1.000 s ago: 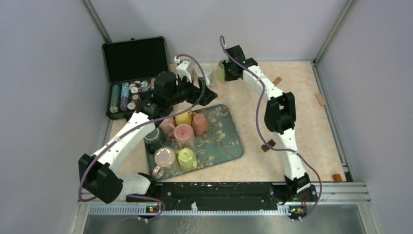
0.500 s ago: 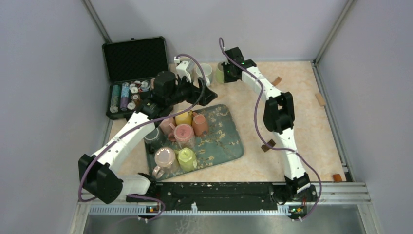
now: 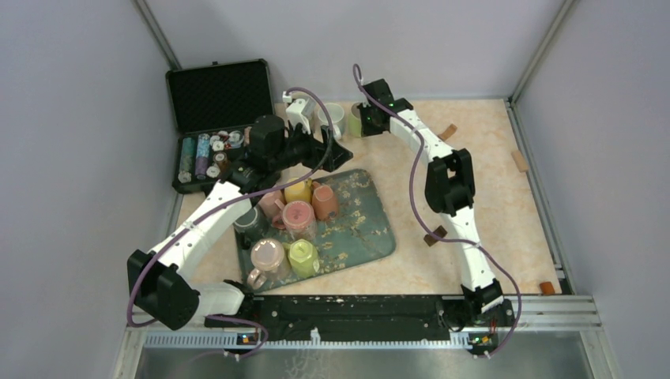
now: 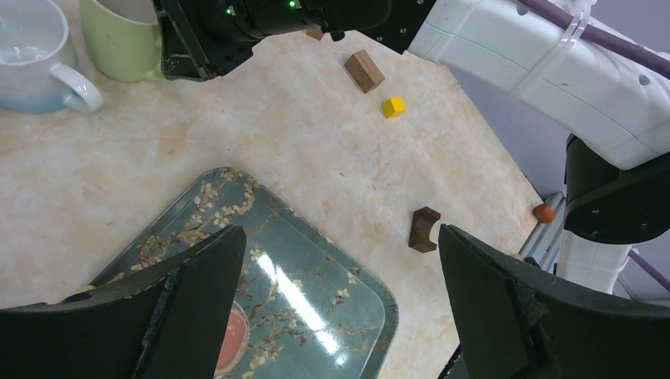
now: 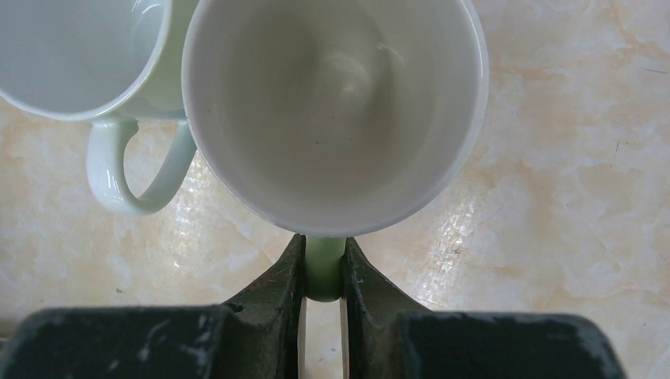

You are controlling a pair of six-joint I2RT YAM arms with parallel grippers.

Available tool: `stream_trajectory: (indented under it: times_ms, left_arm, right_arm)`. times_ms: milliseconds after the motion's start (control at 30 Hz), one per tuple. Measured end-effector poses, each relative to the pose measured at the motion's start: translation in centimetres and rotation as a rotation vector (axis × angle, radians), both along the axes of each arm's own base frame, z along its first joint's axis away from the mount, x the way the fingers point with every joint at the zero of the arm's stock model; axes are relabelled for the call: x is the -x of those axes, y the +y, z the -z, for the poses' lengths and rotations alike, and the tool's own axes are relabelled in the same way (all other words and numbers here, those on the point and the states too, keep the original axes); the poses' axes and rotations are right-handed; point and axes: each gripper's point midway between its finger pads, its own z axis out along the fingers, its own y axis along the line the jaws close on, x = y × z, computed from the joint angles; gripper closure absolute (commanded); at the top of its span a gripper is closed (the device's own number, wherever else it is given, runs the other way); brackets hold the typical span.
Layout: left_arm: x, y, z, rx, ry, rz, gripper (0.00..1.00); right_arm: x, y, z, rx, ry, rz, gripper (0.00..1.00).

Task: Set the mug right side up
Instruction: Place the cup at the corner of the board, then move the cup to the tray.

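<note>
Where the overhead camera looks down, the right arm reaches to the far side of the table, its right gripper up against the green mug. That mug is just beside a pale mug. The left gripper hangs above the far edge of the flowered tray, which carries several mugs with their bottoms up. An open black case of chips sits in the far left corner.

From the left wrist, the left gripper has its fingers spread wide with nothing between them, the tray below. Beyond it the green mug is held mouth up over the table beside the pale mug by the right gripper. A brown block, a yellow cube and an arched brown block lie scattered on the marbled top.

From the right wrist, the green mug shows its white inside, mouth open to the camera. The right gripper is pinching its green handle. The pale mug sits close against it; whether they touch I cannot tell.
</note>
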Motion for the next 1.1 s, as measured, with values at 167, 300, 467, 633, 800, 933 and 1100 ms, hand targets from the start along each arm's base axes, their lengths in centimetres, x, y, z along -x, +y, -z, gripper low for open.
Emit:
stream_trajectory:
  times_ms: [167,300,467,633,800,933,1100]
  left_arm:
    - [0.1,0.0,0.1,0.0,0.002,0.004,0.01]
    - [0.1,-0.1,0.1,0.0,0.003,0.007,0.01]
    - [0.2,-0.1,0.2,0.001,0.006,0.012,0.01]
    - [0.2,0.0,0.6,-0.003,0.014,0.01,0.01]
    - [0.2,0.1,0.7,-0.004,0.016,0.009,0.01]
    - [0.2,0.1,0.9,-0.006,0.019,0.008,0.01]
    - [0.2,0.2,1.4,-0.012,0.028,0.004,0.01]
  right_arm:
    - [-0.1,0.2,-0.3,-0.01,-0.006,0.003,0.72]
    - [-0.7,0.7,-1.2,-0.034,-0.035,0.005,0.65]
    - [-1.0,1.2,-2.0,-0.049,-0.057,0.002,0.59]
    - [-1.0,1.3,-2.1,-0.05,-0.06,0.007,0.5]
    - [-1.0,1.1,-2.0,-0.038,-0.061,0.02,0.34]
    - [-0.9,0.6,-2.2,-0.029,-0.057,0.048,0.12]
    - [0.5,-0.3,-4.4,-0.036,-0.058,0.08,0.01]
